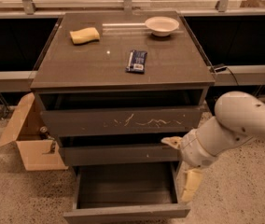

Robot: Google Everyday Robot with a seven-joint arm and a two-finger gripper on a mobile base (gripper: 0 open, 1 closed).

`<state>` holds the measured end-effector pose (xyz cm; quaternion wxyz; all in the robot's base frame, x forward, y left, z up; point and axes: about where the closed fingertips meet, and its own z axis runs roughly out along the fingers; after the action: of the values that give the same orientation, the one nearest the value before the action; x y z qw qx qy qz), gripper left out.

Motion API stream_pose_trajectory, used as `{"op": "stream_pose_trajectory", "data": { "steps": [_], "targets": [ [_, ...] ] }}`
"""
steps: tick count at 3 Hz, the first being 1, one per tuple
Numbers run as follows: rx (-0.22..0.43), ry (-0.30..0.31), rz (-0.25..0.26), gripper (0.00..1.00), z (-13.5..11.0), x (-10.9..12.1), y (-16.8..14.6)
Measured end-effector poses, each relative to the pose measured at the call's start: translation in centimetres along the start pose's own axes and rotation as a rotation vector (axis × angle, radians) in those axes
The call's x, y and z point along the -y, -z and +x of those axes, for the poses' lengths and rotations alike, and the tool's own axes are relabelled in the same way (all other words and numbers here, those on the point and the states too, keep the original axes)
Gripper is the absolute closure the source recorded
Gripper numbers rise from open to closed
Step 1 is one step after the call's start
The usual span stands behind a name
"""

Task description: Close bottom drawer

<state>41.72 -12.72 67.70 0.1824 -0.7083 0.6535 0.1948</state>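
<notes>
The bottom drawer (125, 212) of the dark cabinet is pulled far out, its plain front panel near the lower edge of the view and its inside empty. My gripper (184, 167) hangs at the drawer's right side, just above its right wall. One pale finger (191, 185) points down beside that wall and the other (172, 142) sticks out left in front of the middle drawer. The white arm (237, 125) comes in from the right.
The top drawer (123, 121) with pale scratches and the middle drawer (118, 154) stand slightly open. On the cabinet top lie a yellow sponge (84, 35), a white bowl (161, 25) and a dark snack packet (136, 60). An open cardboard box (27, 136) sits on the floor at left.
</notes>
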Motion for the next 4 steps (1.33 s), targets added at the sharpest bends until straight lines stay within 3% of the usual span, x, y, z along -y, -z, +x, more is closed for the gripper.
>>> {"op": "stream_pose_trajectory", "data": {
  "steps": [1,2,3,4],
  "targets": [
    [0.116,0.024,-0.087,0.00,2.1,-1.2,-7.2],
    [0.115,0.023,-0.097,0.00,2.4,-1.2,-8.0],
    [0.110,0.021,-0.149,0.00,3.8,-1.1,-12.1],
    [0.140,-0.001,-0.221,0.27,7.4,-2.5,-21.7]
  ]
}}
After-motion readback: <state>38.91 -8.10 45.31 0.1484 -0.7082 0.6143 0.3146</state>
